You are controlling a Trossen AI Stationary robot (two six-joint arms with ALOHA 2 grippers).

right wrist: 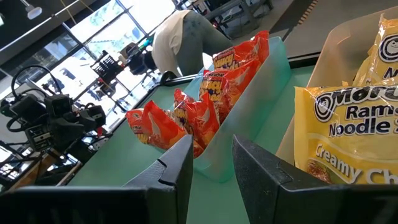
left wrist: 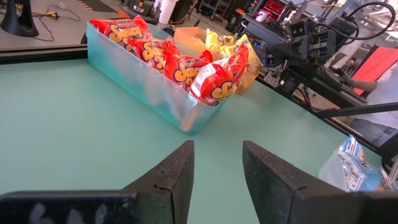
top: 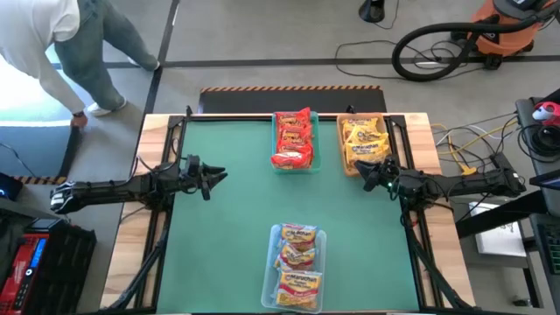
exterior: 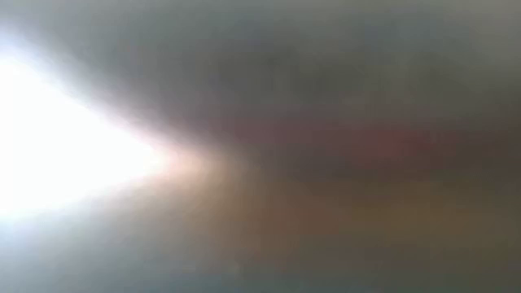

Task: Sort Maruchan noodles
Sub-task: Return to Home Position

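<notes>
Red Maruchan noodles [top: 293, 138] fill a teal bin [left wrist: 149, 87] at the table's far middle. Yellow packets [top: 363, 140] lie in a tan bin [right wrist: 336, 37] to its right. Yellow-orange packets [top: 296, 267] lie in a clear bin [top: 273, 262] at the near middle. My left gripper [top: 214, 178] hovers at the mat's left side, open, with nothing between its fingers [left wrist: 177, 171]. My right gripper [top: 366, 172] hovers at the mat's right side, just near of the tan bin, partly open and holding nothing [right wrist: 212, 162]. The low view is a bright blur.
Bare green mat [top: 236, 219] spreads between the two arms and the bins. A person [top: 52, 44] bends over beyond the table's far left corner. A vacuum cleaner with its hose [top: 490, 31] and loose cables [top: 472, 144] lie off the table to the right.
</notes>
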